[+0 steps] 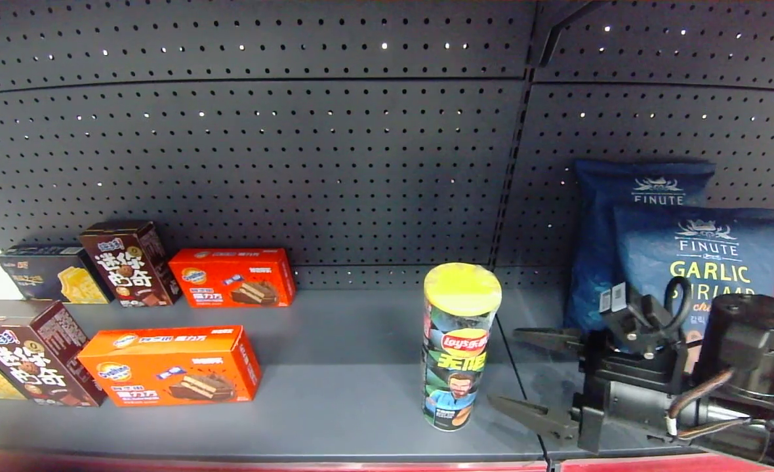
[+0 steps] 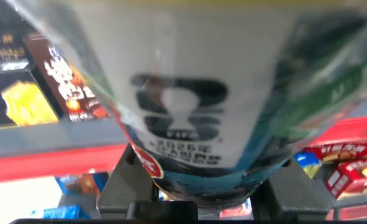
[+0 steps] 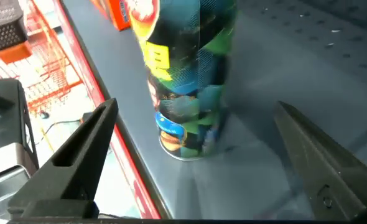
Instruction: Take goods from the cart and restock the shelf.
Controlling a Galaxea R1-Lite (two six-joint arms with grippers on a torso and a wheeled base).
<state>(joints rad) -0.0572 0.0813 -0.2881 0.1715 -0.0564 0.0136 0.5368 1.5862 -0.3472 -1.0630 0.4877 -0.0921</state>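
A tall chip can [image 1: 460, 347] with a yellow lid stands upright near the front of the grey shelf board [image 1: 347, 367]. My right gripper [image 1: 505, 367] is open just to its right, level with its lower half and not touching it. From the right wrist, that can [image 3: 186, 74] stands just ahead of the spread fingers [image 3: 78, 162] of the right gripper [image 3: 197, 107]. A second chip can [image 2: 196, 93] lies in my left gripper [image 2: 208, 186], which is shut on it below the red shelf edge [image 2: 46, 163].
Orange [image 1: 170, 367], brown [image 1: 33, 351] and dark snack boxes [image 1: 52, 272] line the shelf's left part. Blue snack bags [image 1: 695, 255] lean on the pegboard behind my right arm. A red wire cart [image 3: 40, 56] stands below the shelf front. Bare board lies between boxes and can.
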